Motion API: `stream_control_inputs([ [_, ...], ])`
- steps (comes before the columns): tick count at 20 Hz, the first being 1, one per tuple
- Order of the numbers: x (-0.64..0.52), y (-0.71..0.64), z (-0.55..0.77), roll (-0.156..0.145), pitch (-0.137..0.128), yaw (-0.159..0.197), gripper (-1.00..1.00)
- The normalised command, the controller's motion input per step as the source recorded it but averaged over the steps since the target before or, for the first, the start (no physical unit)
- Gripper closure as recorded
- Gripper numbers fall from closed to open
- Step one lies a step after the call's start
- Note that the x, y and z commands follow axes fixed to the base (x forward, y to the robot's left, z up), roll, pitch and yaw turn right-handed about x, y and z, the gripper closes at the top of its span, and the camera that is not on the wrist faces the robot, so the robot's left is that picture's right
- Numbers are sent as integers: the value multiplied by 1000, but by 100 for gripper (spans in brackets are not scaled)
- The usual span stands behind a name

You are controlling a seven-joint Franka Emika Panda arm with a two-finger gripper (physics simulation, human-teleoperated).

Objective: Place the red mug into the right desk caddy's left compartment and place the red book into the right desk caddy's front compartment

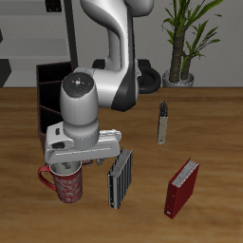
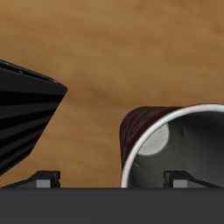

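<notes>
The end effector (image 1: pixel 74 163) sits directly over the red mug (image 1: pixel 67 185); whether it grips the rim cannot be told. The mug stands on the tabletop (image 1: pixel 214 123) in front of the desk caddy (image 1: pixel 52 90), beside the grey striped book (image 1: pixel 120 179).

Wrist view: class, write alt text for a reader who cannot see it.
The red mug sits just beyond the gripper, its pale grey inside and rim showing. A grey striped book stands beside it on the wooden table.
</notes>
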Motion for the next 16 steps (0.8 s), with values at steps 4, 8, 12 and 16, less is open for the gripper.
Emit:
stream_control_inputs([
  [4,-11,-12,-70,8,17,-43,100],
  [8,-23,-63,77,-2,-14,-16,100],
  [12,-19,-23,251,-2,-49,-14,100],
  [16,-27,-21,370,-19,-56,-13,100],
])
